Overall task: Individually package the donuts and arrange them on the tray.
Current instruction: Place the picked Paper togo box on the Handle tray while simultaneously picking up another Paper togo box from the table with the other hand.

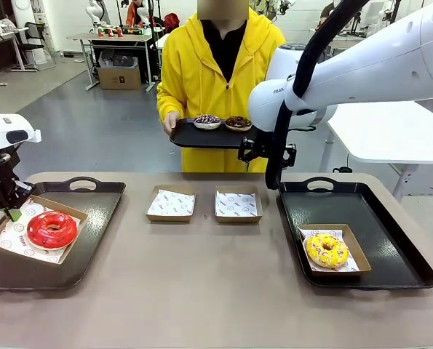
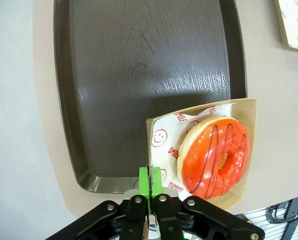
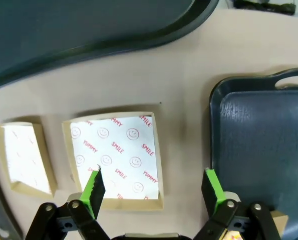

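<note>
Left pincer [image 2: 150, 182] was clamped narrow, green pads pressed together on the rim of the cardboard box [image 2: 246, 150] at the left edge of the surface [image 1: 216, 291]. The red donut [image 1: 52, 229] sat in that box on the left tray [image 1: 92, 218]. Over by the right edge, the yellow donut [image 1: 327, 249] lay boxed on the right tray [image 1: 391, 240].

Right pincer [image 3: 153, 175] hung wide, holding nothing, above one of two empty boxes [image 3: 116, 150] near the middle of the far edge. Beyond that edge, the person held out a small tray [image 1: 191, 137] carrying the sprinkled dark donut [image 1: 207, 120] and the chocolate donut [image 1: 238, 122], side by side and nearly touching.

Those two looked like the ones left to package. They should be light and soft, with glaze that would smear or crack under a hard pinch. The best hold was probably across the outer sides, low down and away from the topping, with a gentle squeeze. The boxes looked thin and bendy, so a rim grip suited sliding more than lifting.
</note>
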Controlling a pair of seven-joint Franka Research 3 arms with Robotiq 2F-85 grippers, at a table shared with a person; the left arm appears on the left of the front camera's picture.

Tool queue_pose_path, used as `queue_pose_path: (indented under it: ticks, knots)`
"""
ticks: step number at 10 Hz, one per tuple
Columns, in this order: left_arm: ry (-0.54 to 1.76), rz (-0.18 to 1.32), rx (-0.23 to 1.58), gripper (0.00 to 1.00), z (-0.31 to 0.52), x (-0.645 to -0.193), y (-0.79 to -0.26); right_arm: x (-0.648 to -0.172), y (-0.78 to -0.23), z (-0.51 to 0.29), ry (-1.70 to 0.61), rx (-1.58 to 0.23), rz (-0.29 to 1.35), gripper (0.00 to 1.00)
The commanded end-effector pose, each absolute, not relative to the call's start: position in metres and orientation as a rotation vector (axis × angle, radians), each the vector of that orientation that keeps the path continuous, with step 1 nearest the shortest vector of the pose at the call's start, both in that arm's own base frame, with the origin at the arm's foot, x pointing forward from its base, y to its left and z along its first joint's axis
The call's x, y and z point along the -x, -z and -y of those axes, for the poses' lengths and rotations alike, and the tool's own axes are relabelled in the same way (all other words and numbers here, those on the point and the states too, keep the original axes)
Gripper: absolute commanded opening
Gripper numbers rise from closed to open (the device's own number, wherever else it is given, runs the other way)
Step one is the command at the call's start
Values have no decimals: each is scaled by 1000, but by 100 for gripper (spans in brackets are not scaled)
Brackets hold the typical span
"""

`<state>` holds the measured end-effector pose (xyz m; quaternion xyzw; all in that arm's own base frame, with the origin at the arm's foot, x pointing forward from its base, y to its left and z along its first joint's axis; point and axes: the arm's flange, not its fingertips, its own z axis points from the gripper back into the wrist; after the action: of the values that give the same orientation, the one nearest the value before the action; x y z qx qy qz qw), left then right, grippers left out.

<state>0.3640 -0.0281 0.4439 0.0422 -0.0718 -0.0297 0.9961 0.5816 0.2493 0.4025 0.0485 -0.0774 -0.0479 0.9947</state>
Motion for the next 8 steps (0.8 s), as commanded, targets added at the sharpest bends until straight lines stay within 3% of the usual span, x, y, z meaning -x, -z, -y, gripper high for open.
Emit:
queue_pose_path:
  ticks: [1, 8]
  knots:
    - [47, 113, -99, 1, 28, -367, -437, -568, -389, -251, 11, -56, 135, 100]
    - [-20, 134, -59, 1, 18, -377, -396, -560, -345, -249, 18, -69, 59, 100]
